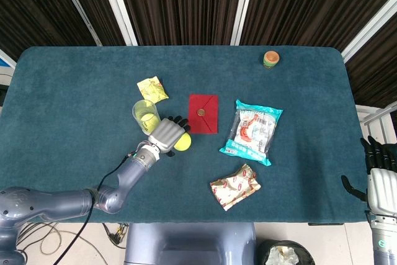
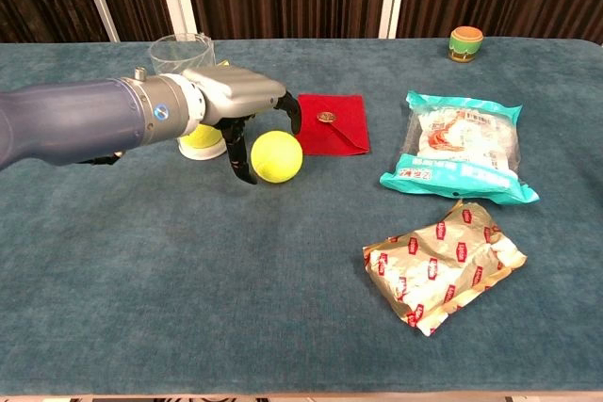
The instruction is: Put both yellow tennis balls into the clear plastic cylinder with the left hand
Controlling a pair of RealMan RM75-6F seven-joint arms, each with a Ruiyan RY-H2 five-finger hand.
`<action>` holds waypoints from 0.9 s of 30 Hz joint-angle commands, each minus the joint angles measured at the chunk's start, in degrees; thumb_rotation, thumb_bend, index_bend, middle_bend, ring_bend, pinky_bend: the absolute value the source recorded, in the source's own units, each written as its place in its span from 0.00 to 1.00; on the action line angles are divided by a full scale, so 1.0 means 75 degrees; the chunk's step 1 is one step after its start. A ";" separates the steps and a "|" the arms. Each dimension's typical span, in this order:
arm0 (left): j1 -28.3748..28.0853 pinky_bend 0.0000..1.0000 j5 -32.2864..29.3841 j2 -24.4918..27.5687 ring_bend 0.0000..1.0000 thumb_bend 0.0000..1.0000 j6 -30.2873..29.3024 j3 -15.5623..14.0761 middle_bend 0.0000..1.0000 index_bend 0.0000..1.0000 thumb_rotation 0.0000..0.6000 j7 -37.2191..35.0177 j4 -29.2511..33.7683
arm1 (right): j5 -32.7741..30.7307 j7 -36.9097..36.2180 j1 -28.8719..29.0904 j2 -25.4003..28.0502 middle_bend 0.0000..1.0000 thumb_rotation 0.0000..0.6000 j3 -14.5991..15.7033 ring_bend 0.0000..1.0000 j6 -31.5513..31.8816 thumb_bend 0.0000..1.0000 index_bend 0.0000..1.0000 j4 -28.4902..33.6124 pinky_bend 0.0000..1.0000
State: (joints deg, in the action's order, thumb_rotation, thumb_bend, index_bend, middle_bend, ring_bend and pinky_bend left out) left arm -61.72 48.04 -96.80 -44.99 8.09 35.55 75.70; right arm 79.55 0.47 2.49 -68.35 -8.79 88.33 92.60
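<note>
Fuzzy yellow tennis ball (image 2: 276, 157) lay on the blue napped table (image 2: 188, 289), beside the red cloth pouch (image 2: 332, 123). 1 more ball (image 2: 198, 137) sat in the clear plastic cylinder (image 1: 144, 115); its print was not readable. Left hand (image 2: 237, 110) arched over the loose ball, dark fingers (image 2: 241, 159) spread at its sides, contact unclear. Right hand (image 1: 378, 181) hung off the table edge, fingers apart, empty.

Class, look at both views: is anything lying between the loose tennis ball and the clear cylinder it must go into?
Nothing visible does, apart from the left hand itself, whose fingers curve around the loose tennis ball. The clear cylinder stands just beyond the hand, already holding the other ball; the red pouch lies on the ball's far side.
</note>
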 commanded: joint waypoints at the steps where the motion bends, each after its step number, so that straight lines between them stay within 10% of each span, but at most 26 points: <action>1: -0.0047 0.31 0.0004 -0.0171 0.13 0.01 0.0017 -0.0067 0.17 0.27 1.00 0.0060 -0.0155 | 0.0007 -0.0003 -0.0001 0.0005 0.00 1.00 0.0002 0.05 0.0001 0.34 0.00 0.0008 0.09; 12: 0.0010 0.64 0.0167 -0.0638 0.36 0.26 -0.0153 -0.0012 0.42 0.41 1.00 -0.0204 -0.0567 | -0.0002 -0.0099 -0.0011 0.0035 0.00 1.00 -0.0013 0.05 -0.0004 0.34 0.00 0.0017 0.09; 27: 0.0165 0.66 0.1081 -0.0322 0.42 0.34 -0.0976 0.0349 0.47 0.47 1.00 -0.0642 -0.0146 | -0.0035 -0.0080 -0.0031 0.0033 0.00 1.00 -0.0029 0.05 0.0022 0.34 0.00 0.0059 0.09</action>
State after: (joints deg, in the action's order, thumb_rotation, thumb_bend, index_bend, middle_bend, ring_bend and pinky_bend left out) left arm -60.69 55.06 -100.19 -51.14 9.83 31.39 73.40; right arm 79.32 -0.15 2.27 -68.09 -9.00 88.49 93.04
